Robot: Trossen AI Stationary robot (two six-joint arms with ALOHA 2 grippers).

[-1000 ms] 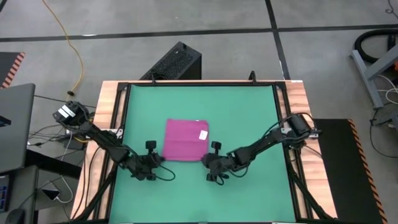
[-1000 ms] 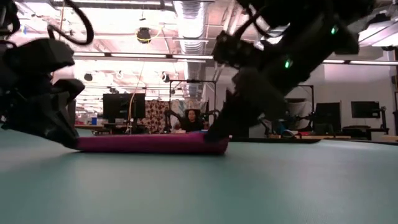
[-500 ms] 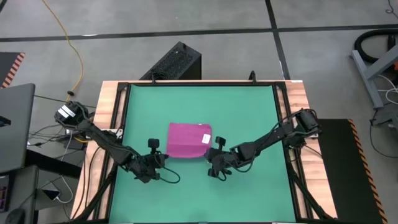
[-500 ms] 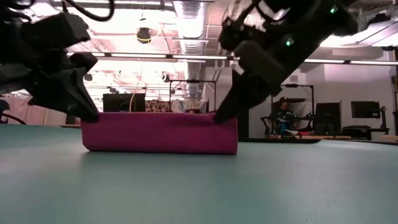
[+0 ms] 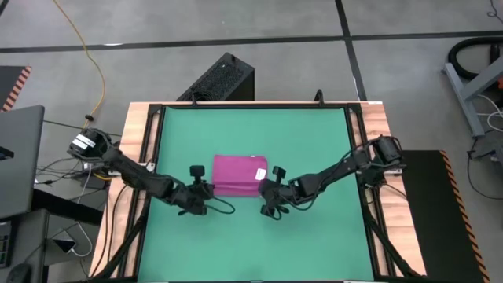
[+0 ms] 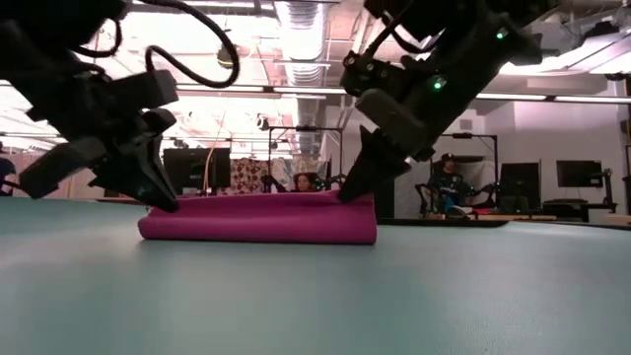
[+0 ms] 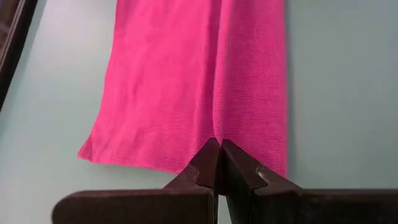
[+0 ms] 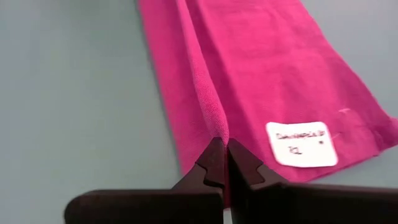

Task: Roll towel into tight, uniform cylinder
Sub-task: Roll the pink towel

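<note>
The magenta towel (image 5: pixel 238 174) lies on the green mat (image 5: pixel 314 141) at the table's middle, its near part turned over into a low fold (image 6: pixel 258 219). A white tag (image 8: pixel 301 144) shows on its right side. My left gripper (image 5: pixel 210 189) is shut on the fold's left end. My right gripper (image 5: pixel 264 191) is shut on the fold's right end. Both arms reach in from the left and right sides. My left gripper pinches a raised ridge of the towel's fold (image 7: pixel 217 127) between its two fingertips, at the towel's left edge. The fingers slant down from the left. The rest of the towel lies on the mat. My right gripper pinches the ridge of the same fold (image 8: pixel 219 127) between its fingertips, at the towel's right edge beside the tag. The fingers slant down from the right. How many layers they have, I cannot tell.
The mat is framed by a wooden table edge (image 5: pixel 141 134). A black box (image 5: pixel 220 79) stands on the floor beyond the far edge. People sit at desks in the room behind (image 6: pixel 449 187). Bare mat lies to the near side and both sides of the towel.
Both grippers have stayed shut and moved up and toward the far edge. They have lifted the towel's near edge and carried it over the rest. The towel now shows shorter from near to far, with its far edge staying in place.
</note>
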